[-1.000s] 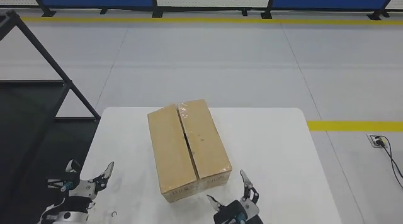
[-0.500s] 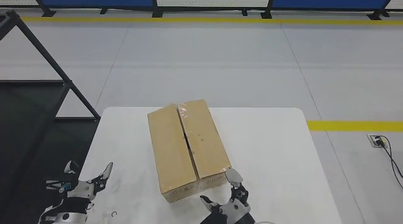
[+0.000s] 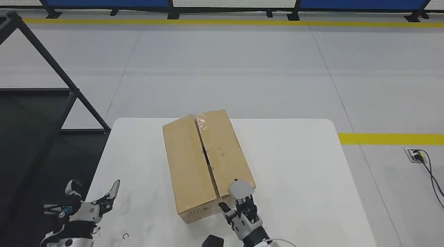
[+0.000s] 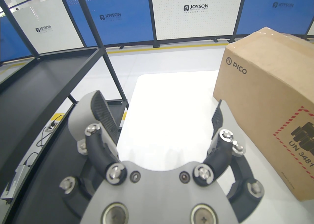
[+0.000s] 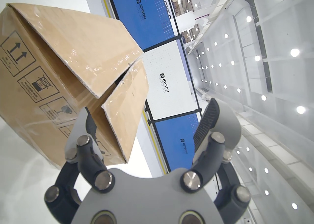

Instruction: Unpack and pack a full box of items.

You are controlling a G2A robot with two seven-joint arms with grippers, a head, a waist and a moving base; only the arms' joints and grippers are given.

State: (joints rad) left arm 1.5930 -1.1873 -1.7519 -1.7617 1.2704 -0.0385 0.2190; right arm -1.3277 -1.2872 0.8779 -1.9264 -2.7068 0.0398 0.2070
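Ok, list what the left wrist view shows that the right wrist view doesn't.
Left wrist view, not the right: the open left gripper, a black rack, and the red-bordered label on the cardboard box. Right wrist view, not the left: the open right gripper near the box's slightly parted top flaps, handling symbols, ceiling lights. Both: the box, white table, blue and white partition panels.

Left tool [image 4: 158, 102] carries black ribbed pads [image 4: 101, 109], silver screws [image 4: 115, 173].
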